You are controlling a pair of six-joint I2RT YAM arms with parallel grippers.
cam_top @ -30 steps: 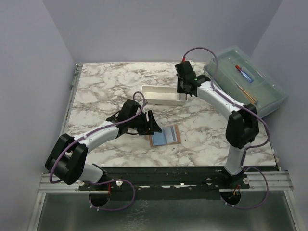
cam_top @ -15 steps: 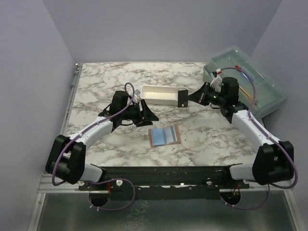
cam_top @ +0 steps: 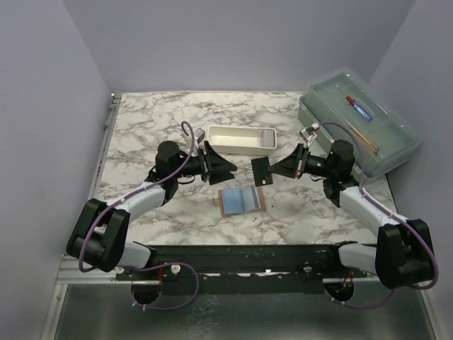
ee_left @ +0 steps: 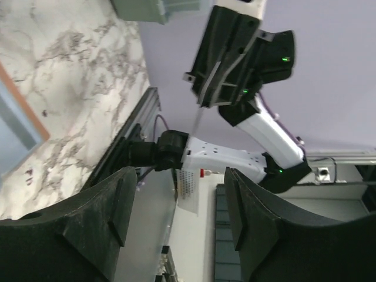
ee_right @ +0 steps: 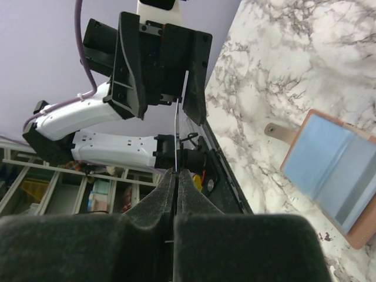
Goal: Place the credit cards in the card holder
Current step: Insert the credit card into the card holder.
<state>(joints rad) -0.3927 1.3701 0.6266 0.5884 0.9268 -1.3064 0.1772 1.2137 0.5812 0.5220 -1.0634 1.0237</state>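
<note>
Card holder is lying open on the marble desk, its blue-grey inside facing up, near the front edge and between the two arms. A credit card is hanging in the air, lying flat; in the top view it is showing just behind the card holder's right half. The right fingers are clenching it by one side. In the right wrist view the card is showing as a thin line sticking out from between the pressed-together pads. The left fingers are hovering opposite, spread wide and grasping nothing, and are pointing toward the card with a gap between them and it. A white tray is sitting farther back on the desk, behind both sets of fingers. A clear lidded box is resting at the far right corner, with a red-and-blue item showing through its lid.
</note>
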